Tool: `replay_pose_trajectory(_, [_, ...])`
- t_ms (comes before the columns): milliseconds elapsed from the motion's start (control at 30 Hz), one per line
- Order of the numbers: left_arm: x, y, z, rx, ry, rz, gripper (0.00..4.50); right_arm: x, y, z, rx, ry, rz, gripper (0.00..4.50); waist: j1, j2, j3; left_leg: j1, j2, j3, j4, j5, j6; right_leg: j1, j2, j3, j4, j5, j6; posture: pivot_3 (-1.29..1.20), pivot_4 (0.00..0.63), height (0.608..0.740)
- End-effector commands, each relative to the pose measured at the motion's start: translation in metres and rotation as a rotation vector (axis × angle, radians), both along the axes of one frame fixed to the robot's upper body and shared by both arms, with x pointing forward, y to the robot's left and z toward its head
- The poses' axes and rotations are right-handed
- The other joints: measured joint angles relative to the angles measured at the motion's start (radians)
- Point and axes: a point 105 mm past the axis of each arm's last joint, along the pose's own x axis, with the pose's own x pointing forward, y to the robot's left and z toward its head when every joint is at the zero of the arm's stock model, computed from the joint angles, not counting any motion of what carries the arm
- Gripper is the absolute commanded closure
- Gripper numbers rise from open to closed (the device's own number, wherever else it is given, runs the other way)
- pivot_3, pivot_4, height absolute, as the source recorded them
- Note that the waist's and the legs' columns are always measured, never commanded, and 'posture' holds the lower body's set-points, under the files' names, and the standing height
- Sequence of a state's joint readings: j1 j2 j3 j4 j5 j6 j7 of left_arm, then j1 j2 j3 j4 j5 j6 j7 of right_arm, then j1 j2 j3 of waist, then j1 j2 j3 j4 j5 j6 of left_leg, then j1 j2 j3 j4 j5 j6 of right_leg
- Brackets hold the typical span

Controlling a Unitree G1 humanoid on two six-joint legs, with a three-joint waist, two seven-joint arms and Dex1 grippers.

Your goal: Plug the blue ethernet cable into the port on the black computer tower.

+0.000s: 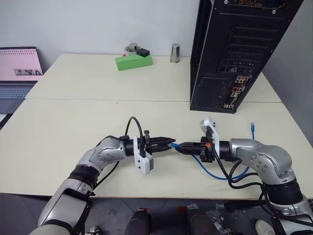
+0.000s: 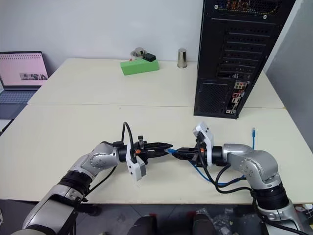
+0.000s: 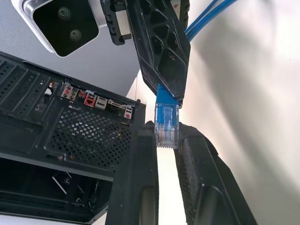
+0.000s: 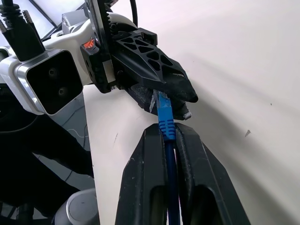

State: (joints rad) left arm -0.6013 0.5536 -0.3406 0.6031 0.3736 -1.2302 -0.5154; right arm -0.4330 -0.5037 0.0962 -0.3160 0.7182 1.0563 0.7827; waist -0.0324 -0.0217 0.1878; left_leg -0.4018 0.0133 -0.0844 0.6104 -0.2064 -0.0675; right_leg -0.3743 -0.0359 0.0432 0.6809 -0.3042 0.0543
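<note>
The blue ethernet cable (image 1: 209,172) loops on the near table to my right, and its far plug (image 1: 252,127) lies loose by the table's right edge. My two grippers meet tip to tip just above the table. The left gripper (image 1: 167,144) is shut on the near clear plug (image 3: 166,126). Just behind that plug, the right gripper (image 4: 168,132) is shut on the cord. The black computer tower (image 1: 234,54) stands upright at the back right, its rear panel with the coloured jacks and ports (image 1: 238,90) facing me.
A laptop (image 1: 17,73) sits open at the far left. A green box (image 1: 133,61) and a metal cup (image 1: 175,53) stand on the far table. A seam runs between the two tables, and black cables hang off both arms.
</note>
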Motion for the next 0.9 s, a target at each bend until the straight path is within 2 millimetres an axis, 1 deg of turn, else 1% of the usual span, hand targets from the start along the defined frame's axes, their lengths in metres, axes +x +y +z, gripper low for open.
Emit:
replay_pose_trajectory(33, [-0.003, -0.001, 0.008, -0.018, -0.036, -0.023, 4.23, 0.001, -0.001, 0.013, 0.03, -0.024, 0.009, 4.5, 0.0, 0.0, 0.0, 0.0, 0.0, 0.0, 0.0, 0.0, 0.0, 0.0, 0.0, 0.0, 0.0, 0.0, 0.0, 0.0, 0.15, 0.74])
replay_pose_trajectory(167, [-0.005, -0.001, 0.008, -0.034, -0.018, -0.024, 4.23, 0.001, -0.001, 0.015, 0.039, -0.009, 0.022, 4.5, 0.0, 0.0, 0.0, 0.0, 0.0, 0.0, 0.0, 0.0, 0.0, 0.0, 0.0, 0.0, 0.0, 0.0, 0.0, 0.0, 0.15, 0.74])
replay_pose_trajectory(233, [-0.003, 0.0, 0.005, -0.024, 0.002, -0.01, 3.53, 0.001, -0.002, 0.015, 0.036, -0.004, 0.026, 4.5, 0.0, 0.0, 0.0, 0.0, 0.0, 0.0, 0.0, 0.0, 0.0, 0.0, 0.0, 0.0, 0.0, 0.0, 0.0, 0.0, 0.15, 0.74])
replay_pose_trajectory(267, [-0.001, 0.002, 0.002, -0.013, 0.026, 0.005, 3.42, 0.001, -0.002, 0.015, 0.033, -0.002, 0.028, 4.5, 0.0, 0.0, 0.0, 0.0, 0.0, 0.0, 0.0, 0.0, 0.0, 0.0, 0.0, 0.0, 0.0, 0.0, 0.0, 0.0, 0.15, 0.74])
replay_pose_trajectory(300, [0.0, 0.003, 0.0, -0.006, 0.043, 0.016, 3.15, 0.0, -0.003, 0.015, 0.032, -0.001, 0.029, 4.5, 0.0, 0.0, 0.0, 0.0, 0.0, 0.0, 0.0, 0.0, 0.0, 0.0, 0.0, 0.0, 0.0, 0.0, 0.0, 0.0, 0.15, 0.74])
replay_pose_trajectory(367, [0.003, 0.006, -0.005, 0.004, 0.102, 0.042, 2.82, 0.0, -0.004, 0.015, 0.026, -0.002, 0.027, 4.5, 0.0, 0.0, 0.0, 0.0, 0.0, 0.0, 0.0, 0.0, 0.0, 0.0, 0.0, 0.0, 0.0, 0.0, 0.0, 0.0, 0.15, 0.74])
replay_pose_trajectory(433, [0.006, 0.009, -0.007, -0.009, 0.157, 0.074, 2.43, 0.002, -0.006, 0.016, 0.017, -0.019, 0.01, 4.5, -0.001, 0.0, 0.0, 0.0, 0.0, 0.0, 0.0, 0.0, 0.0, 0.0, 0.0, 0.0, 0.0, 0.0, 0.0, 0.0, 0.15, 0.74])
replay_pose_trajectory(467, [0.011, 0.012, -0.006, -0.045, 0.22, 0.12, 2.17, 0.003, -0.01, 0.017, 0.003, -0.044, -0.015, 4.5, -0.001, 0.0, 0.0, 0.0, 0.0, 0.0, 0.0, 0.0, 0.0, 0.0, 0.0, 0.0, 0.0, 0.0, 0.0, 0.0, 0.15, 0.74])
replay_pose_trajectory(533, [0.017, 0.015, -0.008, -0.082, 0.353, 0.181, 1.78, 0.011, -0.02, 0.02, -0.022, -0.107, -0.105, 4.5, -0.001, 0.0, 0.0, 0.0, 0.0, 0.0, 0.0, 0.0, 0.0, 0.0, 0.0, 0.0, 0.0, 0.0, 0.0, 0.0, 0.15, 0.74])
replay_pose_trajectory(567, [0.019, 0.013, -0.006, -0.109, 0.413, 0.202, 1.67, 0.015, -0.027, 0.022, -0.034, -0.134, -0.153, 4.5, -0.001, 0.0, 0.0, 0.0, 0.0, 0.0, 0.0, 0.0, 0.0, 0.0, 0.0, 0.0, 0.0, 0.0, 0.0, 0.0, 0.15, 0.74])
replay_pose_trajectory(600, [0.02, 0.009, -0.004, -0.132, 0.458, 0.215, 1.41, 0.021, -0.033, 0.023, -0.052, -0.168, -0.215, 4.5, -0.001, 0.0, 0.0, 0.0, 0.0, 0.0, 0.0, 0.0, 0.0, 0.0, 0.0, 0.0, 0.0, 0.0, 0.0, 0.0, 0.15, 0.74])
replay_pose_trajectory(700, [0.02, -0.007, 0.011, -0.253, 0.589, 0.23, 1.41, 0.036, -0.053, 0.028, -0.051, -0.221, -0.414, 4.5, 0.001, 0.0, 0.0, 0.0, 0.0, 0.0, 0.0, 0.0, 0.0, 0.0, 0.0, 0.0, 0.0, 0.0, 0.0, 0.0, 0.15, 0.74])
replay_pose_trajectory(767, [0.016, -0.018, 0.017, -0.277, 0.649, 0.225, 1.41, 0.042, -0.063, 0.03, -0.059, -0.246, -0.52, 4.5, 0.0, 0.0, 0.0, -0.001, 0.0, 0.0, 0.0, 0.0, 0.0, 0.0, 0.0, 0.0, 0.0, 0.0, 0.0, 0.0, 0.15, 0.74])
replay_pose_trajectory(900, [0.016, -0.043, 0.036, -0.373, 0.756, 0.245, 1.41, 0.057, -0.091, 0.035, -0.112, -0.306, -0.833, 4.5, 0.0, 0.0, 0.0, 0.0, 0.0, -0.001, 0.0, 0.0, 0.0, 0.0, 0.0, 0.0, 0.0, 0.0, 0.0, 0.0, 0.15, 0.74])
